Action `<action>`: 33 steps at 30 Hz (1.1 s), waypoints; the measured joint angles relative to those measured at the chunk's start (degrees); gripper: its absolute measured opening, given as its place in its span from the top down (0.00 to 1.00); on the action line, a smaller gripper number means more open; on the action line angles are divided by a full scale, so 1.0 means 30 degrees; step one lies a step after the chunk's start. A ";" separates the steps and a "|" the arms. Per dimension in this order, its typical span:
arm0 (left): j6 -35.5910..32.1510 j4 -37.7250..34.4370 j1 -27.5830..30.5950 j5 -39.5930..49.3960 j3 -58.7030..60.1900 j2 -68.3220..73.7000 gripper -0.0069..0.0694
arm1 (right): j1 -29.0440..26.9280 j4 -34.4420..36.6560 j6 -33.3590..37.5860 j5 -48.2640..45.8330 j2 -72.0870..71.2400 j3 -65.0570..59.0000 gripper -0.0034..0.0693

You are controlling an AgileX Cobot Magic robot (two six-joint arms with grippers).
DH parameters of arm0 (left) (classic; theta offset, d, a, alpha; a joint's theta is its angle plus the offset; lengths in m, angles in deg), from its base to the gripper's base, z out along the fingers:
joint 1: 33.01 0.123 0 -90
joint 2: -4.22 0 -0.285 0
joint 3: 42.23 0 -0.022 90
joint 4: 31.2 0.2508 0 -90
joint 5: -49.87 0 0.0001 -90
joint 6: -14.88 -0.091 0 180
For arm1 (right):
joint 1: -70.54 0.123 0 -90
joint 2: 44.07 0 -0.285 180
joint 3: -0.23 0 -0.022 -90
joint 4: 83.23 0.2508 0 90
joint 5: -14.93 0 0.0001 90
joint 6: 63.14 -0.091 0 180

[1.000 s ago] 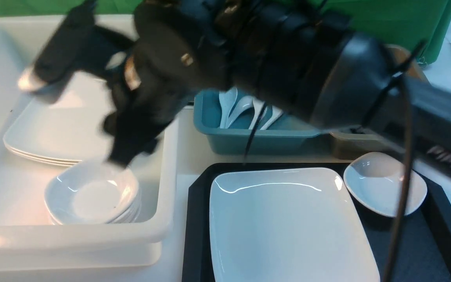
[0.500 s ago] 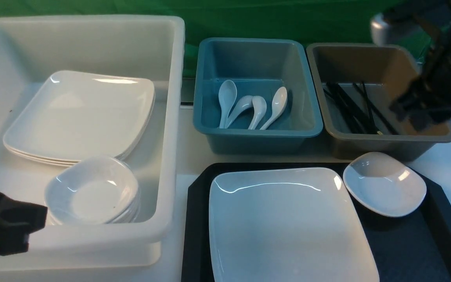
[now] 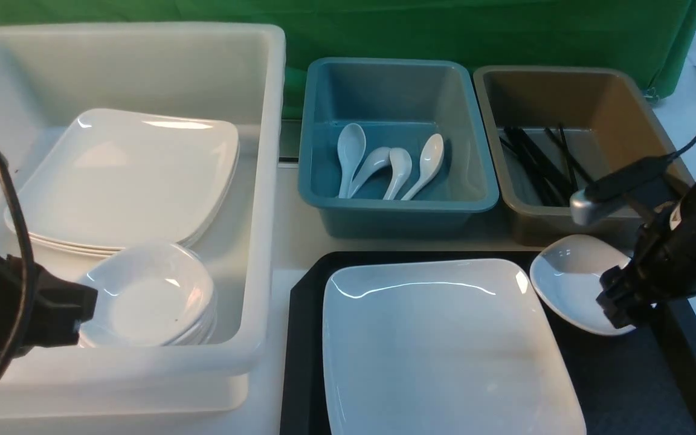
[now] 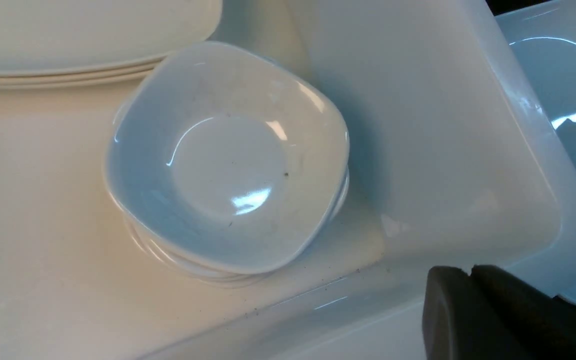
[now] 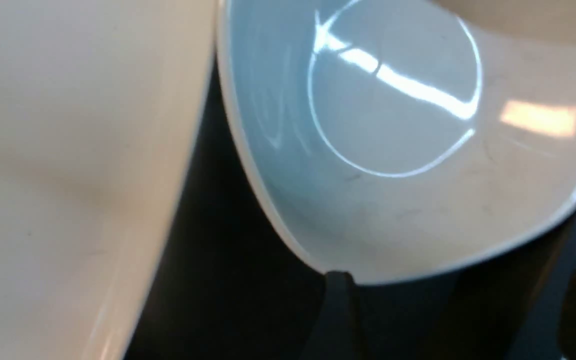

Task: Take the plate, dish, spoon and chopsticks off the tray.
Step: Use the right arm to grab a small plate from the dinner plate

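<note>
Where the front camera looks, tray: black, on the counter, in front of the blue and brown tubs.
plate: big white square, lying flat on the tray, filling its left and middle.
dish: small and white, on the tray's far right corner, just beside the plate.
right pincer: low over the dish's right edge.
left pincer: in front of the white tub, near its stack of small dishes; a stack of plates lies behind those.
spoons: four, in the blue tub.
chopsticks: in the brown tub.
left wrist view, left pincer: fingers pressed together, holding nothing, by the white tub's rim; the stack of small dishes sits inside the tub.
right wrist view, right pincer: fingers spread wide with nothing between them; one fingertip is right at the dish's rim, touching or not I cannot tell; the plate lies alongside, with a strip of tray between.
</note>
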 joint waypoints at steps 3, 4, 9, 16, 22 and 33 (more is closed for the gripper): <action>-0.0044 0.0039 0.0000 -0.0144 0.0000 0.0000 0.89 | 0.0562 0.0000 0.0836 0.0121 0.0689 -0.0061 0.16; -0.0044 0.0075 0.0000 -0.0167 0.0000 0.0000 0.89 | 0.0757 0.0000 0.1110 0.0121 0.0902 -0.0076 0.16; -0.0044 0.0747 0.0000 -0.0187 0.0000 0.0000 0.89 | 0.1260 -0.0169 0.1775 0.0212 0.2041 -0.0076 0.16; -0.0044 0.1033 0.0000 -0.0170 0.0000 0.0000 0.89 | 0.1260 -0.0512 0.1893 0.1643 0.2859 -0.0076 0.23; -0.0057 0.1039 0.0000 -0.0420 0.0000 0.0000 0.89 | 0.1285 -0.0602 0.1973 0.2303 0.2885 -0.0076 0.61; 0.0023 0.1236 0.0000 -0.1006 0.0000 0.0060 0.89 | 0.1970 -0.0751 0.2303 0.1008 -0.0348 0.0037 0.86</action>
